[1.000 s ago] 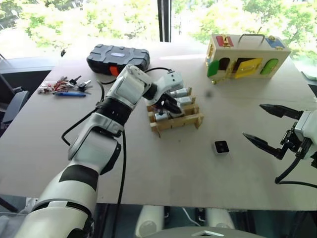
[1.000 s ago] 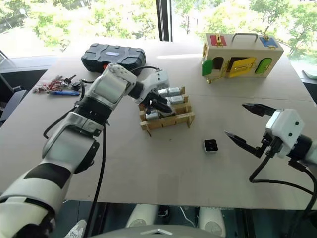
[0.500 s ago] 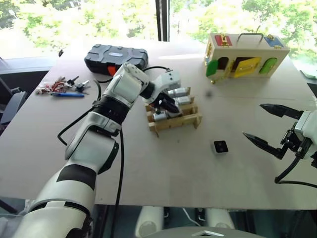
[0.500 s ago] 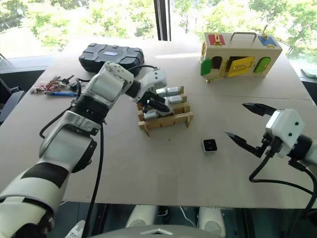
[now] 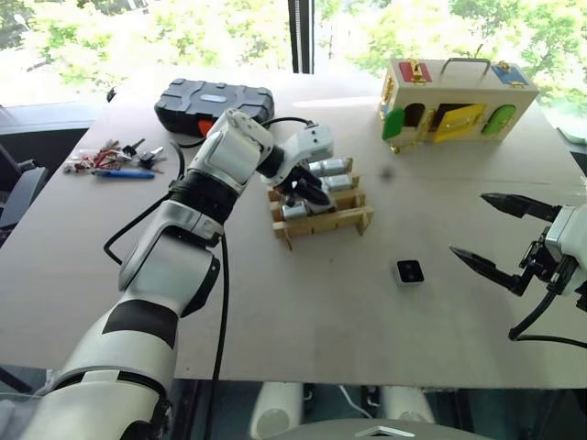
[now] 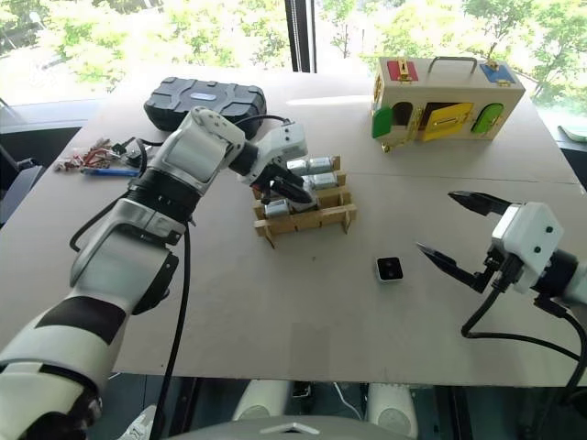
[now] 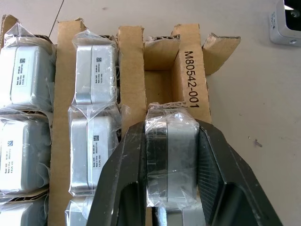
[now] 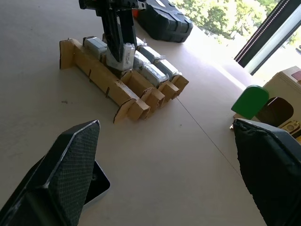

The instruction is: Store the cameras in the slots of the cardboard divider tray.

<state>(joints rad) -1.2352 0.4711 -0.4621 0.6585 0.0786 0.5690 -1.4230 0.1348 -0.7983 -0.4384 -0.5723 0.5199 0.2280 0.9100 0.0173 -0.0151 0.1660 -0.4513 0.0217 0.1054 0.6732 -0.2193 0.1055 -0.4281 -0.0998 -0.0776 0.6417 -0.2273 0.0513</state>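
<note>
The left pincer (image 7: 171, 155) grips a plastic-wrapped camera (image 7: 170, 141) above a front-row slot of the cardboard divider tray (image 5: 323, 218), mid-worktop (image 5: 303, 302). The right pincer (image 5: 491, 234) stands wide near a loose camera (image 5: 409, 271) lying lens-up.

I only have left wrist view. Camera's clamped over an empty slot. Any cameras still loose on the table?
Observer: One. A loose camera lies lens-up on the table, apart from the tray, on its right-arm side.
Operator: Right gripper doing anything?
Observer: The right gripper hangs open above the table, holding nothing, beside that loose camera.
Operator: Anything crowding the tray?
Observer: No. The black case and the wooden box sit apart from it, toward the window.
</note>
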